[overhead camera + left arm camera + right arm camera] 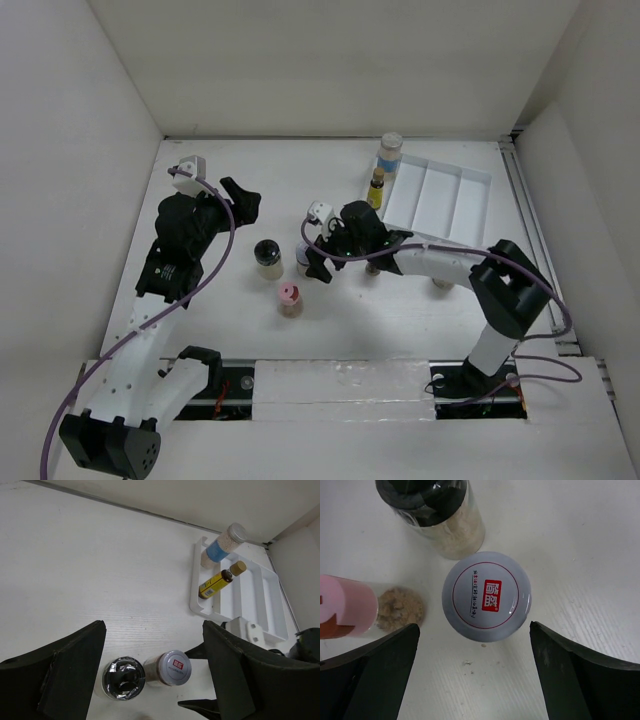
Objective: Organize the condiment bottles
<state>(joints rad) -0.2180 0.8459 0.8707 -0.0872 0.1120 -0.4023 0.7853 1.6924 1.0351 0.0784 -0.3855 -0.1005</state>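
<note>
A silver-lidded jar with a red label [486,596] stands on the table, just ahead of my open right gripper [475,680] and below it; nothing is held. A black-lidded jar [435,510] and a pink-lidded jar [350,607] stand close by. From above, my right gripper [312,250] hovers over the silver jar [301,258], next to the black-lidded jar [267,253] and the pink-lidded jar [289,298]. The blue-label jar [389,152] and the slim yellow bottle [376,188] stand at the tray's left rim. My left gripper [245,198] is open and empty, raised to the left.
The white divided tray [440,195] lies at the back right. Small things [372,268] show under my right arm, mostly hidden. White walls enclose the table. The left wrist view shows the tray [260,595], the black-lidded jar [123,678] and the silver jar [175,668].
</note>
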